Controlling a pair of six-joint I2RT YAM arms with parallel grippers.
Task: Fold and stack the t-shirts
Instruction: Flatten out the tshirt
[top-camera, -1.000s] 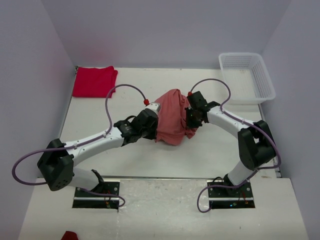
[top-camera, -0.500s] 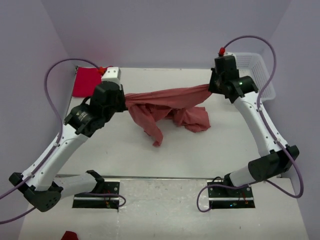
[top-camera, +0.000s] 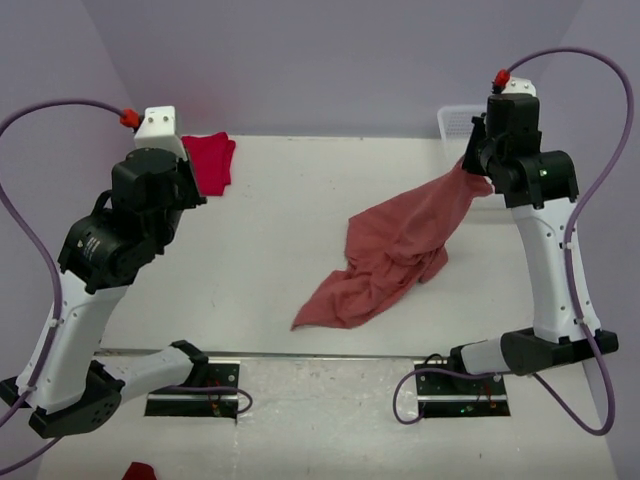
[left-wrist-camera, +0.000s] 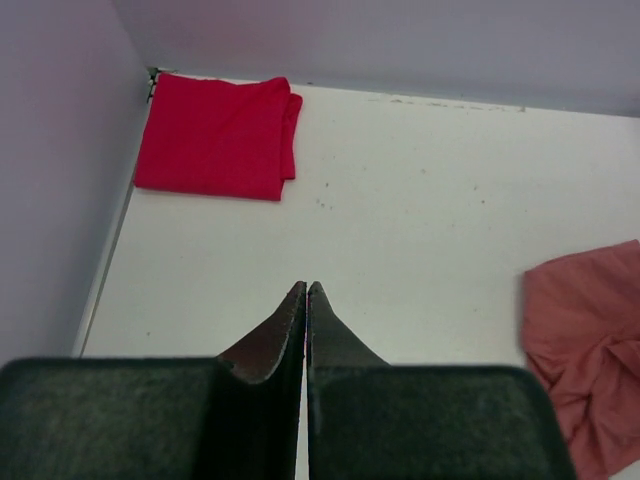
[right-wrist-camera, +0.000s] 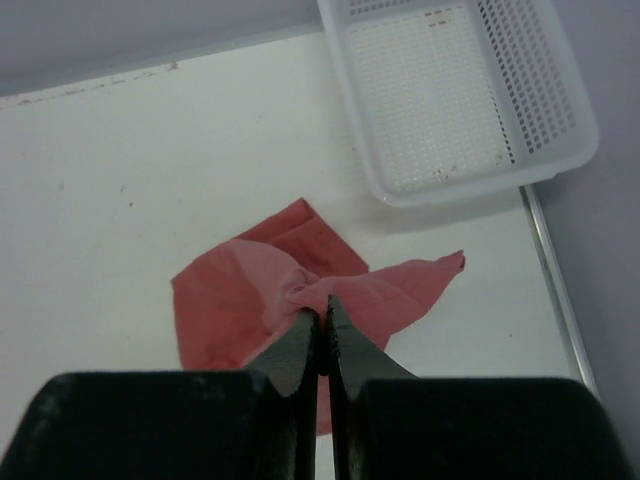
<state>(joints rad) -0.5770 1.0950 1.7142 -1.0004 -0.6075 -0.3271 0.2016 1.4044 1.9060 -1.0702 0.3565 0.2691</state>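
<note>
The right gripper (right-wrist-camera: 321, 318) pinches the dusty salmon-pink cloth t-shirt (top-camera: 395, 250), raised near the right edge, the rest trailing toward the near edge. The left gripper (left-wrist-camera: 306, 300) is clenched empty. The bright red cloth t-shirt (left-wrist-camera: 215, 135) lies folded in the far left corner.

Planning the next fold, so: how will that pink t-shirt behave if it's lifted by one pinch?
Probably very floppy: pinched only by the right gripper, the pink t-shirt hangs crumpled and trails onto the table. Likely light, since that small pinch holds it up.
</note>
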